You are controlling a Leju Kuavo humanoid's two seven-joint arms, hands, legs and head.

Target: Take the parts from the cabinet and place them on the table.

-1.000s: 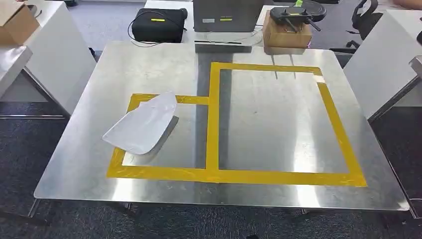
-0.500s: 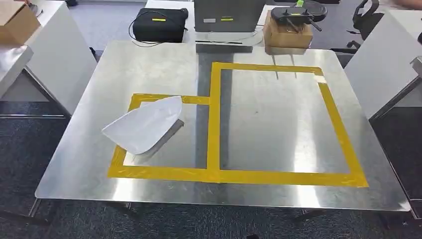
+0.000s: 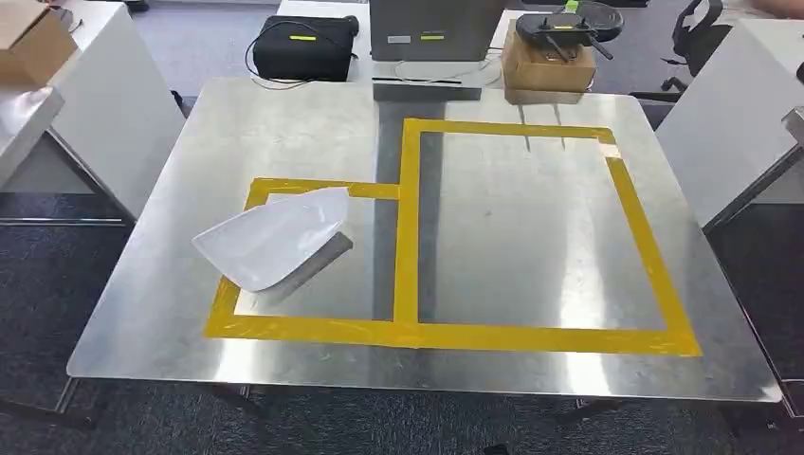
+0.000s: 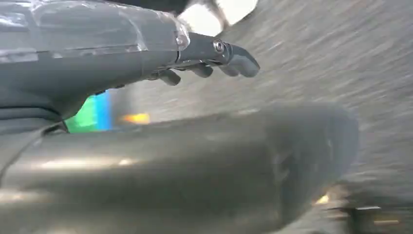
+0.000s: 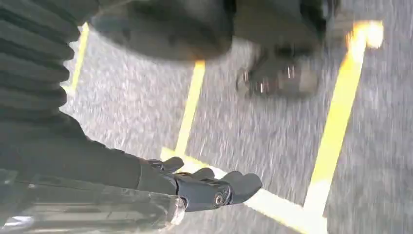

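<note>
a: head view showed the white part (image 3: 273,237) lying on the metal surface (image 3: 284,133), across the small yellow tape square (image 3: 313,327).
b: and the hands?
a: left hand (image 4: 195,58) and right hand (image 5: 204,187) held nothing, fingers loosely extended.

The left hand (image 4: 146,53), under a clear wrapping, reaches out over blurred grey floor (image 4: 321,63) with its dark fingers (image 4: 234,61) loosely curled and holding nothing, beside a broad blurred grey rounded body.
</note>
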